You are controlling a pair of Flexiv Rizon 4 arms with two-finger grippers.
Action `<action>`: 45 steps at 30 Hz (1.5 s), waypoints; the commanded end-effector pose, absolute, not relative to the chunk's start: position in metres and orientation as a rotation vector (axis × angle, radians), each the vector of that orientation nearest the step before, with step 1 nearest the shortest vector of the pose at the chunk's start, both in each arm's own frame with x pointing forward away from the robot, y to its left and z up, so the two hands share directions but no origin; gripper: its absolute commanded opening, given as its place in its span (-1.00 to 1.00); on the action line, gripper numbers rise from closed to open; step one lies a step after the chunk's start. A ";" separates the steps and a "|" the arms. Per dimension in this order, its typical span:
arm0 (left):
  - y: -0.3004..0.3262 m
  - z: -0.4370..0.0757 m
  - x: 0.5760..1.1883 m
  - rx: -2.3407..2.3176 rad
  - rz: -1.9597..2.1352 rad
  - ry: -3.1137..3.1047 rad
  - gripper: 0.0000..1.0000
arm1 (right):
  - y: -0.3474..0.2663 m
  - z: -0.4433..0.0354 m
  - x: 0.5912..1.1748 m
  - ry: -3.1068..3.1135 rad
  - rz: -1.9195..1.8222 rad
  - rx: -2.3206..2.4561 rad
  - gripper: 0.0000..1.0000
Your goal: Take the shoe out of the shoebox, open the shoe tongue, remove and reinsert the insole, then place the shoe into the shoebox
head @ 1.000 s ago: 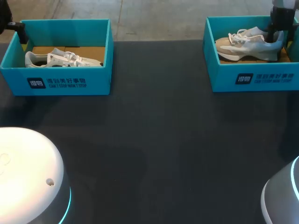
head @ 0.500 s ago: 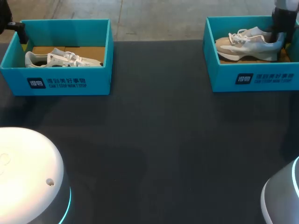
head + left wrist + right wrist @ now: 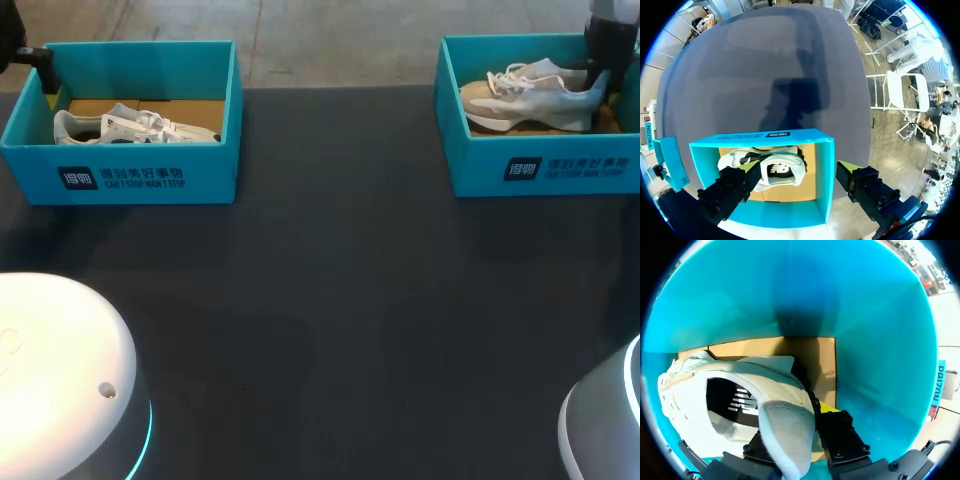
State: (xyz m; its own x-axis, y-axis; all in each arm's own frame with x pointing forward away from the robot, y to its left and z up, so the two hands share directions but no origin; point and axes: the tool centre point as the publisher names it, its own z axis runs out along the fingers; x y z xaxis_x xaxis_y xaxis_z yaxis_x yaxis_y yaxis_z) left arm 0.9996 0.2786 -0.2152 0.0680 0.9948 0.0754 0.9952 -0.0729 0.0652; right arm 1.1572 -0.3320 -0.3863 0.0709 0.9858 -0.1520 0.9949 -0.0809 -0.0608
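Seen from above, the right gripper has just closed on the heel of the shoe, which still rests inside the right shoebox at the table's far right corner, so I'd say the lift-out is yet to begin. In the left wrist view, the left gripper hangs spread wide above the left shoebox and a second shoe. In the right wrist view, the jaws pinch the shoe's heel collar.

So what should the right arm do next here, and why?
Probably a slow, straight lift. The right gripper looks shut on the heel of the shoe. The shoe sits low inside the box, with a wall close behind the heel. A sideways pull would likely catch on that wall, while going up should clear the rim first.
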 end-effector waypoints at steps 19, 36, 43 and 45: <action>0.279 -0.215 0.998 -2.294 -0.161 -2.137 1.00 | -0.333 -0.337 1.155 2.025 -0.343 2.300 -1.00; 0.279 -0.215 0.998 -2.294 -0.161 -2.137 1.00 | -0.337 -0.267 1.144 1.883 -0.284 2.369 -1.00; 0.279 -0.215 0.998 -2.294 -0.161 -2.137 1.00 | -0.331 -0.229 1.134 1.845 -0.288 2.368 -1.00; 0.279 -0.215 0.998 -2.294 -0.161 -2.137 1.00 | -0.330 -0.222 1.132 1.842 -0.286 2.370 -1.00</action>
